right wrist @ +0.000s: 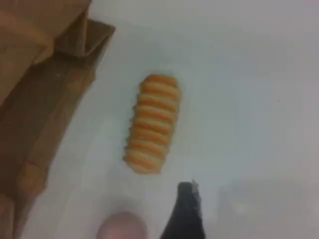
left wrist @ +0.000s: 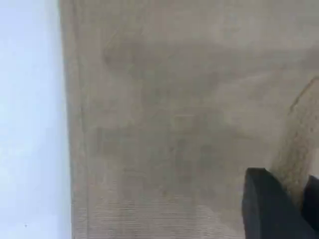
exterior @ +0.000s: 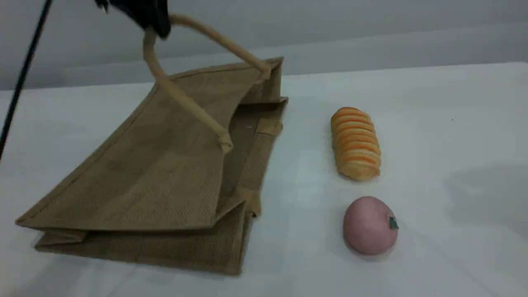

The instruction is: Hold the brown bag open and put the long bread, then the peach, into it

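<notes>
Jute, coarse and tan-brown, fills the left half of your scene: the bag [exterior: 156, 173] lies on its side on the counter [exterior: 453, 123], base toward the near left and mouth toward the right. You will find no brand, label or readable writing on the bag or the foods.

Your left gripper [exterior: 150, 14] sits at the top edge of the scene, dark, with its jaws closed on the handle [exterior: 165, 82], the lighter padded loop of the bag's upper panel. That panel is lifted at the mouth end, so the mouth gapes to the right and you can see the inner lining and a folded gusset. In the left wrist view you get mostly woven cloth, with two black fingertips [left wrist: 264, 204] at the lower right and pale counter along the left.

Bread [exterior: 355, 143] lies right of the bag mouth, apart from it, its long axis running near to far. Peach [exterior: 370, 225] sits just nearer than the bread, not touching it, its green leaf mark facing right.

Your right gripper [right wrist: 187, 214] hangs above the counter with its jaws wide and nothing in them; in its own view one dark fingertip shows just beside the peach, with the bread farther up the frame.

Counter is plain, matte and white. Behind it you have a bare pale grey wall, and a thin black cable [exterior: 20, 78] slants down the far left.
</notes>
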